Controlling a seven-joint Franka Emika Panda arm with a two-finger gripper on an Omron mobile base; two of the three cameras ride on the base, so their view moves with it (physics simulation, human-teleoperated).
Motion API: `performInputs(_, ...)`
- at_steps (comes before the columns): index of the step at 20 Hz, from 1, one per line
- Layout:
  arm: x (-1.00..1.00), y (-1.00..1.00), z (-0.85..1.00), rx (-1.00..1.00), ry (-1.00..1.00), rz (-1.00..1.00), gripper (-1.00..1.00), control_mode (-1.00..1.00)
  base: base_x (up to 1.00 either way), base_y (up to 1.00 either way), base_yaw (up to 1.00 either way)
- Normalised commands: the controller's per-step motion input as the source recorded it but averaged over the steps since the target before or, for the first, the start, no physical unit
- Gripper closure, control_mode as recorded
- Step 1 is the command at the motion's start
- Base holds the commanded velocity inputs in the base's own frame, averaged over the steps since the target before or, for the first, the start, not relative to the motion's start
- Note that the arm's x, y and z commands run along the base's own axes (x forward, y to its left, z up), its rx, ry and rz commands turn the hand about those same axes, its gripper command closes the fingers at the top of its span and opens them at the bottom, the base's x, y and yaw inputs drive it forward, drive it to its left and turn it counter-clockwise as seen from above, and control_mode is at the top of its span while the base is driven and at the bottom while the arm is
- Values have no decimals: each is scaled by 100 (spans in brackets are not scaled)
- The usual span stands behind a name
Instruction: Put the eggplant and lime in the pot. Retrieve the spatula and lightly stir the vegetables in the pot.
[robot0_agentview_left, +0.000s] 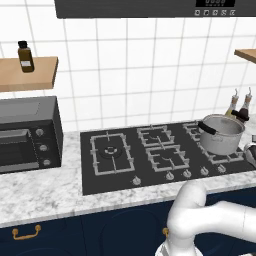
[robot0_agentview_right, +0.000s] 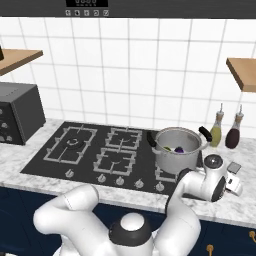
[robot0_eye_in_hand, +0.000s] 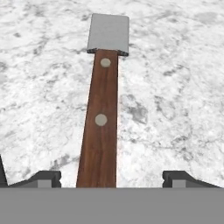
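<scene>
We see spatula (robot0_eye_in_hand: 103, 109) lying flat on marble counter (robot0_eye_in_hand: 175, 87), brown wooden handle with two rivets running between our finger tips (robot0_eye_in_hand: 43, 178), grey blade at far end. Gripper (robot0_eye_in_hand: 111, 179) spread wide, tips standing clear of handle on both sides, nothing grasped. Pot (robot0_agentview_right: 177, 148) sits on right front burner of black stove (robot0_agentview_right: 90, 150); we make out purple eggplant (robot0_agentview_right: 179, 149) and a green item inside. Two bottles (robot0_agentview_right: 226, 130) stand beside pot near wall. Spatula's blade (robot0_agentview_right: 234, 167) shows on counter right of stove.

One pot (robot0_agentview_right: 177, 150), one spatula (robot0_eye_in_hand: 101, 113), two sauce bottles (robot0_agentview_right: 225, 131), one microwave (robot0_agentview_left: 27, 132), one little brown jar (robot0_agentview_left: 25, 57), two wooden shelves (robot0_agentview_left: 30, 75).
</scene>
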Motion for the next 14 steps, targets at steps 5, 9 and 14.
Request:
performInputs(5,6,-8,-7,0,0,0,100,-100,0,0,0)
performInputs(9,0,0,0,0,0,0,100,-100,0,0,0)
performInputs(14,0,0,0,0,0,0,100,-100,0,0,0)
